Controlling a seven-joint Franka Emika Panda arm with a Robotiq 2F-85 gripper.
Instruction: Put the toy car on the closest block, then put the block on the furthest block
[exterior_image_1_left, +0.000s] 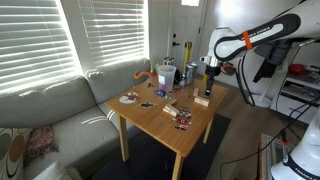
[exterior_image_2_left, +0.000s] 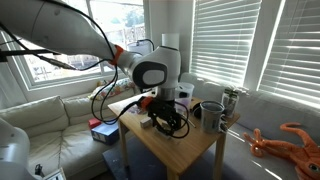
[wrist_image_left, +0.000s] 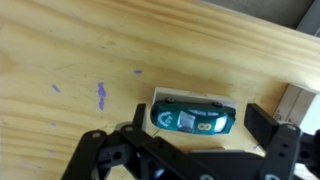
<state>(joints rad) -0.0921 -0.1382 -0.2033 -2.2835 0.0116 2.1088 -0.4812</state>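
In the wrist view a teal toy car (wrist_image_left: 193, 117) sits upright along a pale wooden block (wrist_image_left: 190, 97) on the wooden table (wrist_image_left: 70, 60). My gripper (wrist_image_left: 200, 122) is open just above them, with a black finger on each side of the car and a gap at both ends. A second pale block (wrist_image_left: 301, 101) shows at the right edge. In an exterior view the gripper (exterior_image_1_left: 207, 86) hangs over the block (exterior_image_1_left: 202, 99) near the table's far side. In an exterior view the gripper (exterior_image_2_left: 160, 108) hides the car.
More small blocks (exterior_image_1_left: 172, 107) and a small toy (exterior_image_1_left: 182, 120) lie mid-table. Mugs (exterior_image_1_left: 165, 73), an orange toy (exterior_image_1_left: 140, 77) and a plate (exterior_image_1_left: 129, 98) stand toward the window side. A couch (exterior_image_1_left: 60, 115) is beside the table.
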